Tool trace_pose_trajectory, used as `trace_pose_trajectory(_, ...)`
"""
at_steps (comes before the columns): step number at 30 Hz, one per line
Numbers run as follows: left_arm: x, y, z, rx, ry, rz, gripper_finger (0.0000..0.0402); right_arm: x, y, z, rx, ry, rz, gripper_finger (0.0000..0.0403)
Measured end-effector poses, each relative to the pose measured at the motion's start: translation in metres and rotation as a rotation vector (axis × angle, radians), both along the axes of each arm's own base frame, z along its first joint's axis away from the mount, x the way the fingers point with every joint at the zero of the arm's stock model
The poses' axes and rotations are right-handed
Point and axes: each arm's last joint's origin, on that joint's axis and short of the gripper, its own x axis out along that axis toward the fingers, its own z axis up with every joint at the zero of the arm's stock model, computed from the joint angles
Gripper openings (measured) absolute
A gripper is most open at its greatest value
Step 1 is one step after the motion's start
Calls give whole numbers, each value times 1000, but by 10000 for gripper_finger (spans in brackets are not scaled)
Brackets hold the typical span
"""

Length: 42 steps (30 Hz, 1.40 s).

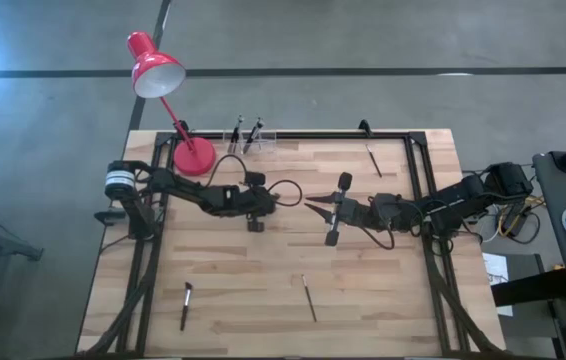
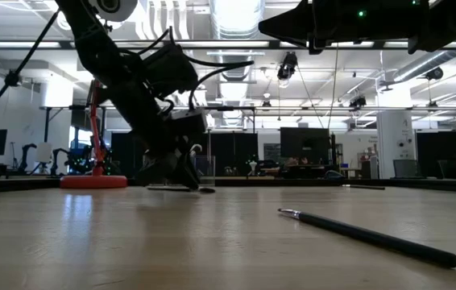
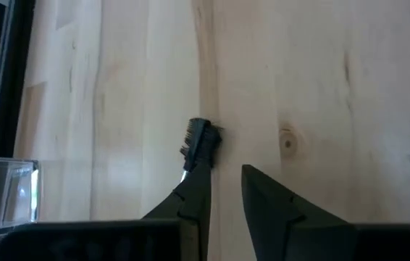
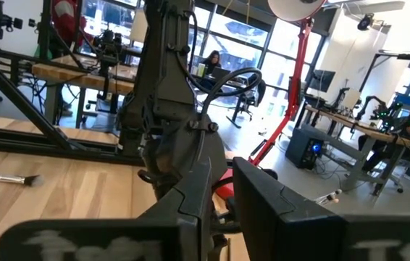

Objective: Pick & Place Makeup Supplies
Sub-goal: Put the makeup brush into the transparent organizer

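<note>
Now the left gripper [image 1: 255, 222] is low over the middle of the table [image 1: 383, 300], and in the left wrist view its two fingers [image 3: 198, 190] stand a little apart, with a small brush with a dark bristle head [image 3: 201, 141] lying on the wood just beyond one fingertip. Nothing sits between the fingers, so the grip looks empty; whether this brush was just put down or is about to be taken, the pictures do not tell. The right gripper [image 1: 313, 206] hangs near the centre too, raised above the wood, its fingers nearly together and holding nothing that can be seen. Other brushes lie scattered: one near the left front corner [image 1: 186, 305], one in the front middle [image 1: 308, 298], one at the far right [image 1: 373, 160], and two stand in a clear holder [image 1: 247, 135] at the far edge beside the red lamp [image 1: 159, 75]. The step in hand seems to be picking the small brush. The next move probably calls for shifting the left gripper so the brush lies between both fingers, then closing and carrying it to the holder.
</note>
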Motion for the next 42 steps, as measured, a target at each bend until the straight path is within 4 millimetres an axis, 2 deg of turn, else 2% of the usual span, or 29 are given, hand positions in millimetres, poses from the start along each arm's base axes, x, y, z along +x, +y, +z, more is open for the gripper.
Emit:
trace_pose_trajectory(21,4,15,6,-50,-118,42,90,0,0,0,1,-4,0,54)
trace_pose_trajectory(25,5,22,-3,-57,-86,67,90,0,0,0,1,-4,2,54)
trace_pose_trajectory(34,27,30,-14,-40,-59,70,89,0,0,0,0,-5,7,54)
trace_pose_trajectory(38,27,33,-14,-68,-28,86,71,0,0,0,0,-4,9,54)
trace_pose_trajectory(42,24,38,-15,-93,2,112,20,0,0,0,5,-6,9,54)
